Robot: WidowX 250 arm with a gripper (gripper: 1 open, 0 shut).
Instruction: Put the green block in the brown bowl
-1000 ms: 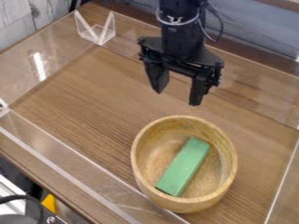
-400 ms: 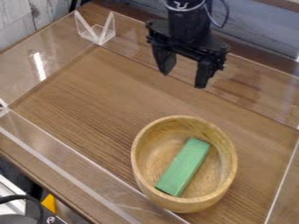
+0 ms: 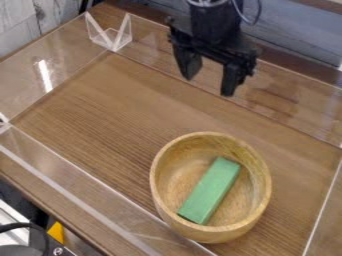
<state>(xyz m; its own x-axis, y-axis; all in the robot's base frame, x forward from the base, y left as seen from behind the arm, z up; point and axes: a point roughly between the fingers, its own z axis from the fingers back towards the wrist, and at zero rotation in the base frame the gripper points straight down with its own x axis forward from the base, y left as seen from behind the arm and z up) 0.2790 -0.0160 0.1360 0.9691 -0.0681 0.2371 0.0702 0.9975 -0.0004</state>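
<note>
Green Block Rests in Brown Bowl

The block [image 3: 210,190] lies flat inside the bowl [image 3: 163,192], tilted diagonally across its bottom, on the wooden tabletop [image 3: 100,130]. Well apart, beyond the bowl, the gripper [image 3: 209,85] hangs above the tabletop, fingers spread wide, holding nothing.

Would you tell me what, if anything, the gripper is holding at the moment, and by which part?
Nothing is held: the gripper stands open with nothing between its fingertips, and the green block lies in the brown bowl.
</note>
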